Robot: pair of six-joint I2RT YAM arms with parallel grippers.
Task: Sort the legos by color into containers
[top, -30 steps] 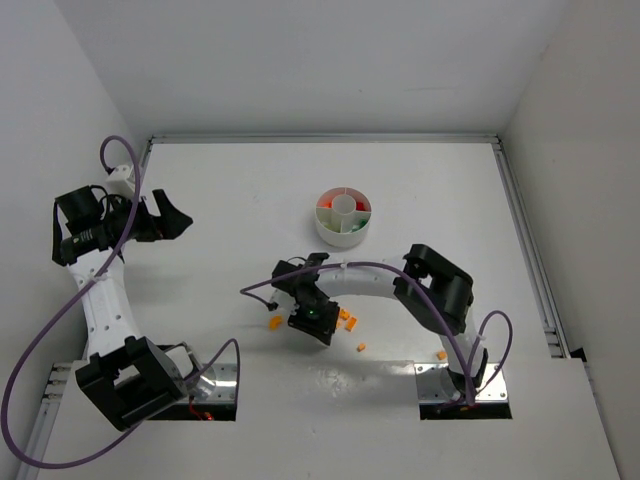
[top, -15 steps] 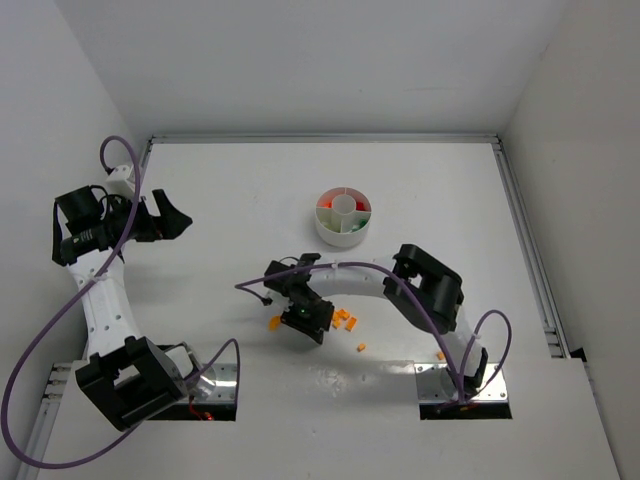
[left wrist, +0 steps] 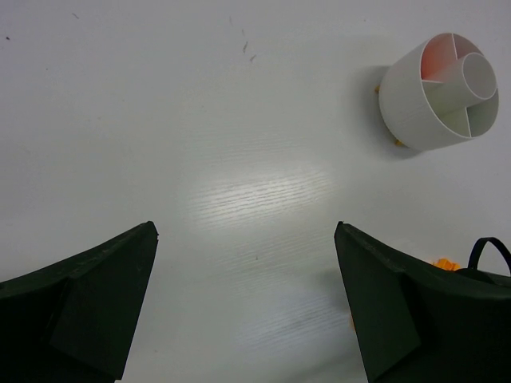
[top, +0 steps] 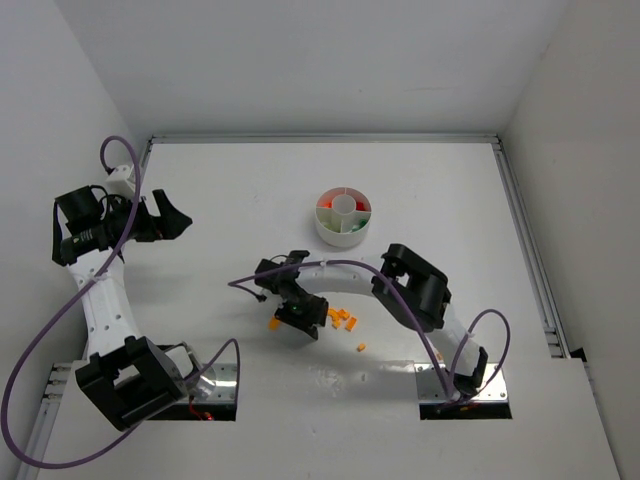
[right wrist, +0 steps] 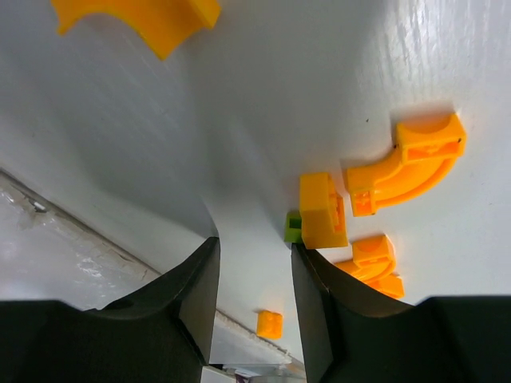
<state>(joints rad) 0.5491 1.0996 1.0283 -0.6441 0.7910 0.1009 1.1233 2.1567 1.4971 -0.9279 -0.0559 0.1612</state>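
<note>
Several orange legos [top: 343, 320] lie by the right fingers [top: 303, 322] from above, dish [top: 340, 238] well apart. Left wrist: left fingers [left wrist: 104, 279] gape, empty. Right wrist: fingers narrowly parted, grasping nothing; closing could knock the green lego [right wrist: 292, 227] aside.

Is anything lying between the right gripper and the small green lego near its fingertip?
Nothing visible does. The green lego lies just off one fingertip of the right gripper, outside the gap, with an orange lego beside it on the far side.
</note>
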